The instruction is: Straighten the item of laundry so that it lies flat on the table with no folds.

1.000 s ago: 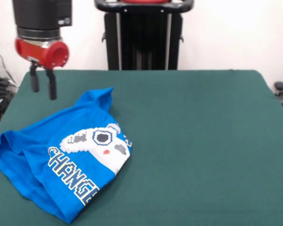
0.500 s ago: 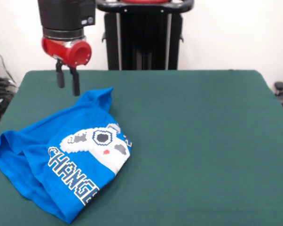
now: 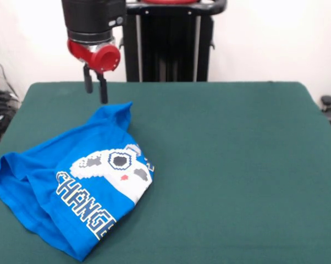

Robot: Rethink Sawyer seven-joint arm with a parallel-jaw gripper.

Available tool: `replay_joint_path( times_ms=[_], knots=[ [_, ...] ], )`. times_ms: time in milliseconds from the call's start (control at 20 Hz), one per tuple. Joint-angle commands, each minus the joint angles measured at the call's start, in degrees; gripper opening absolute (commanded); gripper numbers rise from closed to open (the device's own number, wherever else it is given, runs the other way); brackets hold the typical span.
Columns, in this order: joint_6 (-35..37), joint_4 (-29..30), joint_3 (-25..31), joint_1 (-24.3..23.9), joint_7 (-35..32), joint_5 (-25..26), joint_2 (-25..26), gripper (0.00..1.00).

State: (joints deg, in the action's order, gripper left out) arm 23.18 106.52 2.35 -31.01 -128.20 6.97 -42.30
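At the lower left of the frame the T-shirt [image 3: 72, 190] lies crumpled on the desk [image 3: 231, 165], folded over itself, so I judge nothing is straightened yet. Above its upper corner my gripper [image 3: 95, 87] hangs empty, fingers wide open.

My gripper [image 3: 95, 88] hangs at upper left of frame, above the table [image 3: 237, 165], just over the T-shirt's [image 3: 72, 181] top corner; the T-shirt lies crumpled lower left.
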Motion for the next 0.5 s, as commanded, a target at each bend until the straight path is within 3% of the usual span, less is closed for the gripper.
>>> replay_joint_path(
  times_ms=[50,500],
  knots=[
    [2.69,8.36,-1.11,3.42,-14.83,-7.14,1.05,1.0],
    [-6.53,11.62,0.61,4.26,-14.17,-11.35,3.15,1.0]
  ],
)
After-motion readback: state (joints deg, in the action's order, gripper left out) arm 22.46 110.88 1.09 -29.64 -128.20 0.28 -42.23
